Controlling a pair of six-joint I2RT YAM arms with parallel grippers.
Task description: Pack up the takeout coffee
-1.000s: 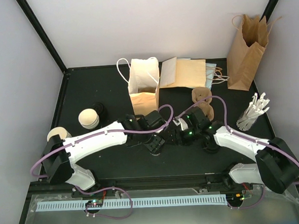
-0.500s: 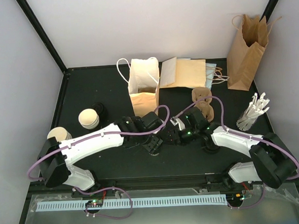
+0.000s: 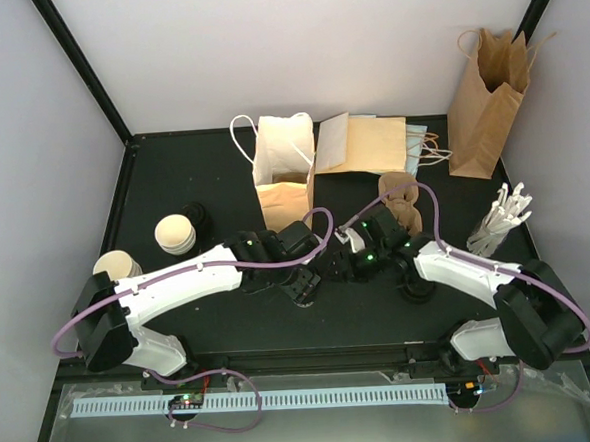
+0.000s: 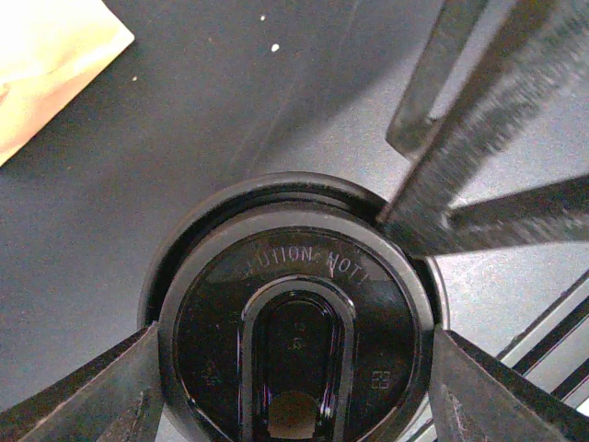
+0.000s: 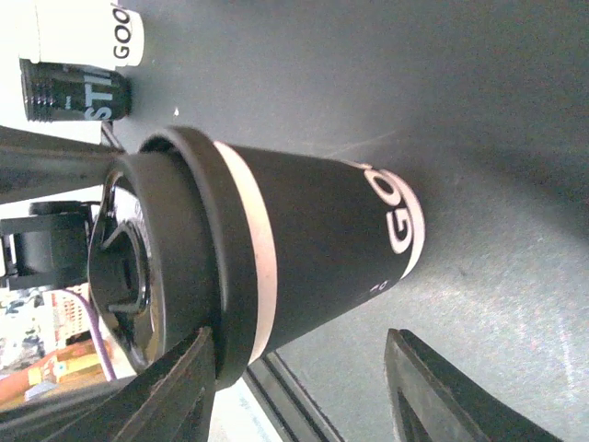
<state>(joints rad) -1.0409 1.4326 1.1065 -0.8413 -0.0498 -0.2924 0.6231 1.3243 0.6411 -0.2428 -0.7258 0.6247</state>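
A takeout coffee cup [image 5: 304, 239] stands on the black table, dark-walled with white lettering and a round black lid [image 4: 294, 322]. My left gripper [image 4: 294, 368] comes down from above, its two fingers pressed against opposite sides of the lid rim. My right gripper [image 5: 302, 354] reaches in from the side with its jaws apart. One right finger [image 5: 175, 378] lies against the lid's edge, and the other [image 5: 433, 387] stands clear of the cup wall. In the top view both grippers, left [image 3: 304, 286] and right [image 3: 336, 269], meet at the table's middle and hide the cup.
An open white bag [image 3: 284, 167] stands just behind the grippers, flat kraft bags [image 3: 365, 142] beside it, a tall kraft bag [image 3: 487, 89] at back right. More cups [image 3: 174, 233] sit at the left. A holder of white sticks [image 3: 501, 223] stands at the right.
My right gripper has slid left to the cup and its jaws have narrowed a little. The left gripper stays in place on the lid.
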